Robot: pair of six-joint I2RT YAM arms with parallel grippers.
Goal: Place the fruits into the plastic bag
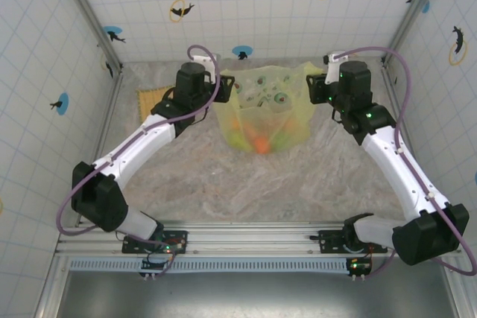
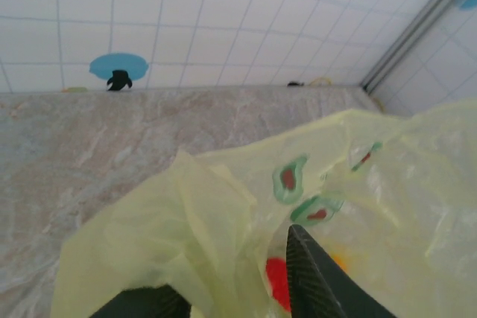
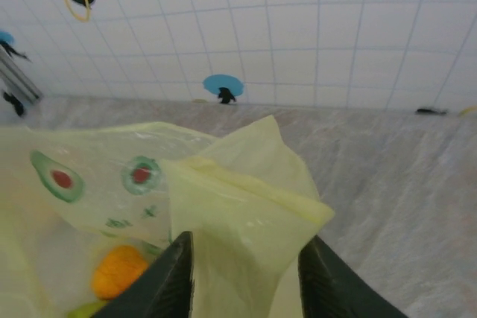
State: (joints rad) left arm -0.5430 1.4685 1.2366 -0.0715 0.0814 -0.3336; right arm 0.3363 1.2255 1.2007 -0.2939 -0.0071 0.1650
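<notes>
The plastic bag (image 1: pixel 268 106) hangs stretched between my two grippers at the back of the table. Its yellow-green film carries avocado marks. Through the film I see the fruits at its bottom: an orange one (image 1: pixel 261 141) and a green one (image 1: pixel 237 138). My left gripper (image 1: pixel 226 88) is opening around the bag's left top corner. In the left wrist view the bag (image 2: pixel 387 184) bunches between my left gripper (image 2: pixel 231 266) fingers, with a red fruit (image 2: pixel 277 281) behind. My right gripper (image 1: pixel 317 88) (image 3: pixel 246 236) is opening around the bag's right handle (image 3: pixel 238 206); an orange fruit (image 3: pixel 118 272) lies below.
A tan woven mat (image 1: pixel 153 98) lies at the back left, partly behind my left arm. Tiled walls with metal corner posts (image 1: pixel 104 42) close in the marbled table (image 1: pixel 246 191) on three sides. A metal rail (image 1: pixel 246 240) runs along the near edge.
</notes>
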